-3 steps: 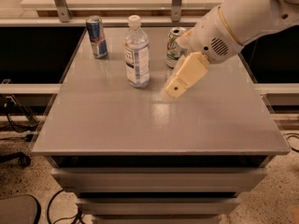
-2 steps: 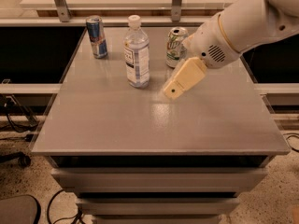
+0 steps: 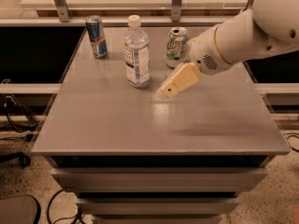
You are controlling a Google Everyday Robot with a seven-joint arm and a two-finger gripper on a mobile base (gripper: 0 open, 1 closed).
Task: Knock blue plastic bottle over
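Observation:
The blue plastic bottle [image 3: 137, 52] stands upright on the grey table [image 3: 140, 125], at the back middle. It is clear and bluish with a white cap and a white-and-blue label. My gripper [image 3: 167, 91] is cream-coloured and reaches in from the right on a white arm. Its tip hangs low over the table, just right of the bottle's base and a little in front of it, apart from it.
A slim blue-silver can [image 3: 96, 36] stands at the back left. A green-white soda can [image 3: 176, 46] stands at the back, right of the bottle, just behind my arm. A wooden shelf with metal posts [image 3: 60, 3] runs behind the table.
My gripper has moved a little to the left, closer to the bottle. The bottle and both cans have not moved.

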